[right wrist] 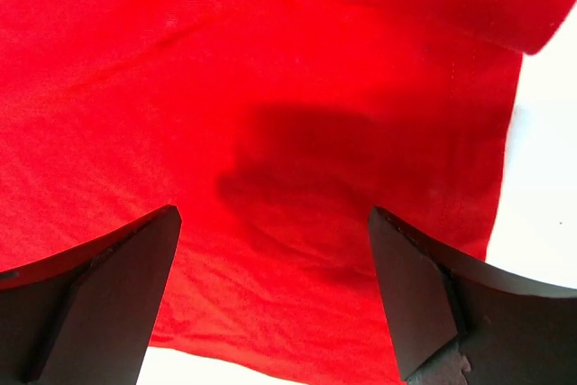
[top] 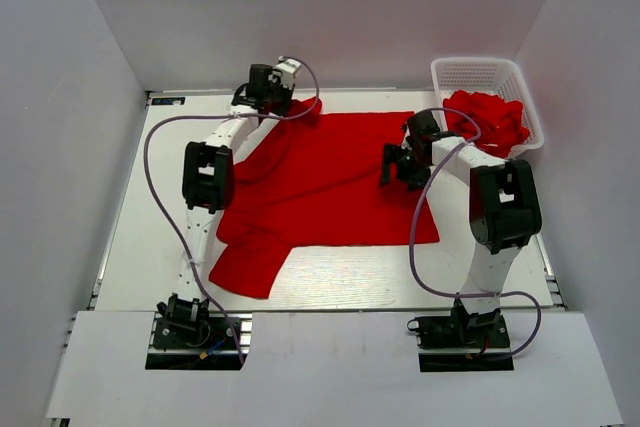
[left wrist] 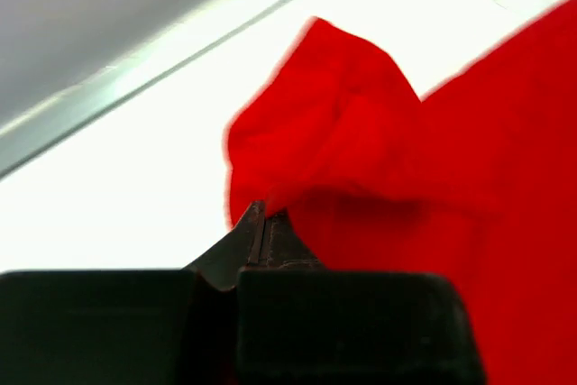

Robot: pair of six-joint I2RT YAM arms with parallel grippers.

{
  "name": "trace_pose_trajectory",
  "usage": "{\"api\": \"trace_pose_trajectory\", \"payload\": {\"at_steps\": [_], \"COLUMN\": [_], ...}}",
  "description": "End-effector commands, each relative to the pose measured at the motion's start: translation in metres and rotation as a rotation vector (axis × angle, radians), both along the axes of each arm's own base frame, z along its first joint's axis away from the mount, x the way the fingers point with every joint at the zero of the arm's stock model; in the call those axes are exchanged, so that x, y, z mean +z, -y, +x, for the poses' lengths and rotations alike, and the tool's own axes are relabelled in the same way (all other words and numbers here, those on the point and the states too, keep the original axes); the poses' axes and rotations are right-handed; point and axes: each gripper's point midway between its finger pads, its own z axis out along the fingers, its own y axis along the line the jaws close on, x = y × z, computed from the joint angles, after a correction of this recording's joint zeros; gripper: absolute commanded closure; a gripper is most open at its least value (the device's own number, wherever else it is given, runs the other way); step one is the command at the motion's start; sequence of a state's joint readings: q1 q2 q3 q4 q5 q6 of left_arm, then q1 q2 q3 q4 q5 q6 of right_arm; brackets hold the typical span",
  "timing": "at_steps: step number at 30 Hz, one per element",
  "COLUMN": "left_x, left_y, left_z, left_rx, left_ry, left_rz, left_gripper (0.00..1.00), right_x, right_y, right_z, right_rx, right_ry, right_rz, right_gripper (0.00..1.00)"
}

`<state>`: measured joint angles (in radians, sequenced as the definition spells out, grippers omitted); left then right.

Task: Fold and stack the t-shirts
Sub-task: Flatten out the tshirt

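The left gripper (left wrist: pixel 264 223) has its fingers pressed together, and its wrist view shows them pinching a raised fold of the red t-shirt (left wrist: pixel 361 132). The cloth bunches up from the tips, with the white table (left wrist: pixel 135 187) and its metal far edge behind. The top view shows only part of that pinch. It places the left gripper (top: pixel 283 97) at the t-shirt's far left corner, near the back of the table (top: pixel 340 277).

The right gripper (right wrist: pixel 275 223) is spread wide, its 2 fingers apart over flat cloth with a dark shadow between them. Only this view shows that nothing sits between the fingers. A strip of table (right wrist: pixel 541 178) shows at the right.

From above, the right gripper (top: pixel 400 162) is over the right part of the t-shirt (top: pixel 330 177), which lies spread out mid-table, 1 sleeve (top: pixel 245 262) reaching toward the near left. Only the top view shows the white mesh basket (top: pixel 480 72) at the far right, holding a heap of red shirts (top: pixel 490 117).
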<state>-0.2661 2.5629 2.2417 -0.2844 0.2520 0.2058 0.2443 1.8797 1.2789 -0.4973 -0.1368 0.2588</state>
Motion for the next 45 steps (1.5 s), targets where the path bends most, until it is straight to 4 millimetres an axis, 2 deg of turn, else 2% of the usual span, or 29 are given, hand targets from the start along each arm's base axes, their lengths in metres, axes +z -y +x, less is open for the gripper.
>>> {"api": "trace_pose_trajectory", "payload": {"at_steps": [1, 5, 6, 10, 11, 12, 13, 14, 15, 16, 21, 23, 25, 26, 27, 28, 30, 31, 33, 36, 37, 38, 39, 40, 41, 42, 43, 44, 45], "left_x": [0.067, 0.068, 0.060, 0.062, 0.054, 0.064, 0.063, 0.060, 0.073, 0.069, 0.078, 0.089, 0.088, 0.088, 0.098, 0.094, 0.102, 0.101, 0.117, 0.123, 0.142, 0.144, 0.130, 0.130, 0.146, 0.128, 0.129, 0.129, 0.133], "left_y": [-0.022, -0.046, -0.051, -0.082, -0.093, -0.093, -0.110, -0.110, -0.119, -0.118, -0.157, -0.161, -0.175, -0.184, -0.188, -0.199, -0.215, -0.218, -0.225, -0.213, -0.209, -0.205, -0.199, -0.188, -0.169, -0.154, -0.145, -0.122, -0.114], "left_z": [0.022, 0.036, 0.042, 0.061, 0.064, 0.069, 0.073, 0.075, 0.081, 0.082, 0.097, 0.100, 0.103, 0.104, 0.104, 0.105, 0.104, 0.103, 0.099, 0.087, 0.080, 0.074, 0.062, 0.054, 0.040, 0.024, 0.013, -0.004, -0.020], "left_rx": [0.013, 0.005, 0.004, 0.046, 0.067, 0.063, 0.089, 0.092, 0.100, 0.095, 0.172, 0.187, 0.228, 0.247, 0.266, 0.296, 0.349, 0.368, 0.374, 0.312, 0.299, 0.279, 0.257, 0.229, 0.167, 0.125, 0.083, 0.008, -0.036], "left_ry": [0.131, 0.168, 0.182, 0.248, 0.246, 0.291, 0.302, 0.309, 0.368, 0.371, 0.469, 0.509, 0.524, 0.531, 0.547, 0.542, 0.541, 0.521, 0.521, 0.444, 0.437, 0.410, 0.321, 0.285, 0.271, 0.186, 0.161, 0.102, 0.098], "left_rz": [-0.097, -0.151, -0.158, -0.185, -0.190, -0.195, -0.200, -0.210, -0.214, -0.229, -0.248, -0.246, -0.225, -0.210, -0.206, -0.198, -0.174, -0.167, -0.154, -0.165, -0.179, -0.184, -0.188, -0.195, -0.215, -0.229, -0.261, -0.336, -0.365], "left_gripper": [1.00, 0.98, 0.98, 0.96, 0.96, 0.96, 0.96, 0.96, 0.96, 0.95, 0.92, 0.57, 0.04, 0.00, 0.00, 0.00, 0.00, 0.00, 0.00, 0.00, 0.00, 0.00, 0.00, 0.00, 0.00, 0.00, 0.00, 0.00, 0.00], "right_x": [-0.015, -0.024, -0.024, -0.029, -0.030, -0.028, -0.030, -0.029, -0.029, -0.028, -0.027, -0.028, -0.026, -0.027, -0.027, -0.027, -0.024, -0.023, -0.018, -0.013, -0.010, -0.008, -0.008, -0.003, -0.004, -0.001, -0.002, 0.000, 0.000], "right_y": [0.001, 0.011, 0.012, 0.020, 0.020, 0.021, 0.021, 0.022, 0.022, 0.022, 0.026, 0.032, 0.033, 0.035, 0.035, 0.036, 0.036, 0.037, 0.035, 0.031, 0.031, 0.031, 0.031, 0.032, 0.032, 0.031, 0.033, 0.032, 0.031], "right_z": [-0.003, -0.008, -0.006, -0.008, -0.006, -0.006, -0.005, -0.004, -0.004, -0.003, -0.004, -0.004, -0.002, -0.001, -0.002, -0.003, 0.000, 0.000, 0.003, 0.005, 0.006, 0.007, 0.007, 0.008, 0.007, 0.006, 0.004, 0.004, 0.003], "right_rx": [-0.018, -0.051, -0.050, -0.065, -0.068, -0.067, -0.070, -0.073, -0.074, -0.077, -0.081, -0.096, -0.103, -0.108, -0.107, -0.112, -0.115, -0.118, -0.115, -0.108, -0.108, -0.110, -0.112, -0.114, -0.118, -0.120, -0.121, -0.119, -0.120], "right_ry": [-0.036, -0.070, -0.069, -0.101, -0.102, -0.104, -0.112, -0.109, -0.111, -0.111, -0.117, -0.121, -0.117, -0.117, -0.121, -0.126, -0.114, -0.113, -0.096, -0.078, -0.068, -0.062, -0.061, -0.047, -0.051, -0.046, -0.050, -0.040, -0.040], "right_rz": [-0.011, -0.054, -0.061, -0.101, -0.106, -0.117, -0.121, -0.123, -0.127, -0.127, -0.146, -0.179, -0.185, -0.194, -0.199, -0.202, -0.204, -0.203, -0.195, -0.178, -0.173, -0.174, -0.175, -0.169, -0.174, -0.166, -0.168, -0.165, -0.162], "right_gripper": [0.10, 0.10, 0.10, 0.10, 0.10, 0.10, 0.10, 0.10, 0.10, 0.10, 0.10, 0.10, 0.10, 0.10, 0.10, 0.10, 0.10, 0.10, 0.10, 0.10, 0.10, 0.10, 0.10, 0.10, 0.10, 0.10, 0.10, 0.10, 0.10]}}
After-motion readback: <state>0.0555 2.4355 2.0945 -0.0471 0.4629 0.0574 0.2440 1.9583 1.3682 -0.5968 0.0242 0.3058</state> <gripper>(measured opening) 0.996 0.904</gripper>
